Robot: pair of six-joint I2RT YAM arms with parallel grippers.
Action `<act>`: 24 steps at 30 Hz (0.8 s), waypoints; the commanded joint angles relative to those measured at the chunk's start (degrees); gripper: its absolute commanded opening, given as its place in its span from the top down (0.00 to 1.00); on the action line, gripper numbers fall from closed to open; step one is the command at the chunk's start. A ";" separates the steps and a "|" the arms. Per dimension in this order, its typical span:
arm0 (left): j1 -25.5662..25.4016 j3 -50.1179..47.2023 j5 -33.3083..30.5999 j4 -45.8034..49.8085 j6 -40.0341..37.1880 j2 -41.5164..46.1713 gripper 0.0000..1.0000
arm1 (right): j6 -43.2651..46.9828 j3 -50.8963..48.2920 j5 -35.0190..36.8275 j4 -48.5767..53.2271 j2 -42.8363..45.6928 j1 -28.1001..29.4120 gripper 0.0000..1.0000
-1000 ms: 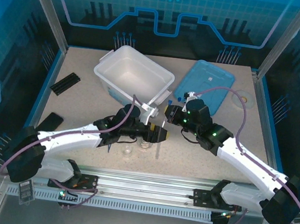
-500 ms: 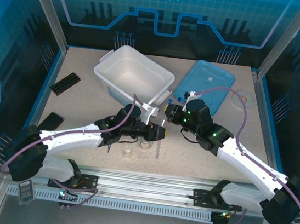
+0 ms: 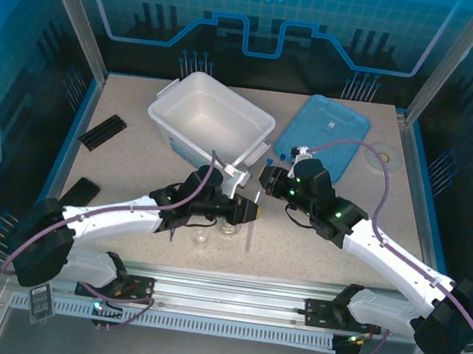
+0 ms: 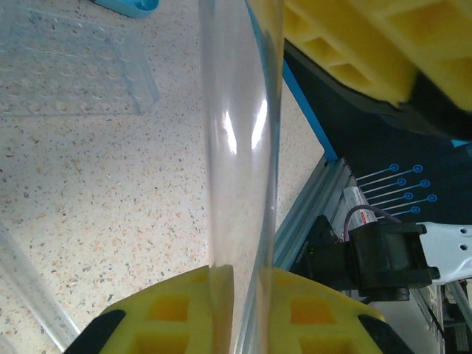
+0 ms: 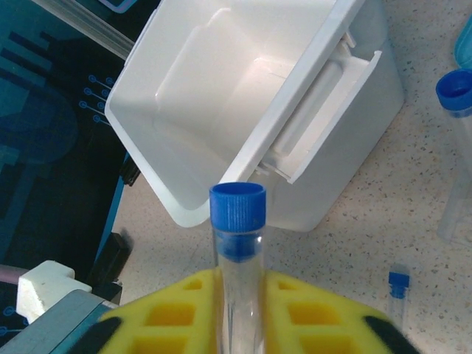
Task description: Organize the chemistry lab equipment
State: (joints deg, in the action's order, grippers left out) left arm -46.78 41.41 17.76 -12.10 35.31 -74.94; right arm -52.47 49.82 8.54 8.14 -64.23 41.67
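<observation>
Top cam | your left gripper (image 3: 247,212) near right gripper (image 3: 264,179), mid-table | white bin (image 3: 209,119) behind (blue lid (image 3: 330,128) alongside)

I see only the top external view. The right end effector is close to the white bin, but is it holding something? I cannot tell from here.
Observer: Yes. In the right wrist view, the right end effector is shut on a clear blue-capped tube, with the cap sticking out in front.
Operator: And the left one?
Observer: The left end effector grips a clear cylinder. I cannot tell whether it is a tube or a beaker.
Operator: Where is the tube rack?
Observer: The clear tube rack lies on the table, beyond that cylinder in the left wrist view.
</observation>
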 commanded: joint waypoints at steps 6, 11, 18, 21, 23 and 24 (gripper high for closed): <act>-0.07 3.59 -5.86 11.01 -9.64 2.40 0.91 | 5.01 5.22 -6.93 6.01 0.62 -4.65 0.46; -0.09 5.07 -9.72 16.27 -15.09 2.88 0.91 | 11.56 14.07 -21.06 16.18 -5.84 -11.45 0.42; -0.37 5.95 -14.76 19.85 -19.35 2.51 0.90 | 14.97 18.03 -29.25 21.48 -9.43 -14.93 0.42; -1.02 6.22 -17.90 21.56 -21.91 2.81 0.90 | 16.09 18.51 -33.20 22.03 -10.08 -16.42 0.42; -1.50 6.42 -19.54 22.53 -23.77 2.84 0.90 | 17.10 19.14 -34.71 22.91 -10.55 -16.97 0.42; -1.63 6.50 -19.92 22.79 -24.41 2.87 0.90 | 17.30 19.30 -35.53 22.99 -10.77 -17.06 0.42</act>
State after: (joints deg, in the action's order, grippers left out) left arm -47.77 45.63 1.65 7.94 15.27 -73.45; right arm -37.67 66.57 -21.39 28.51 -74.54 25.43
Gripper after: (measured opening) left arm 0.153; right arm 0.582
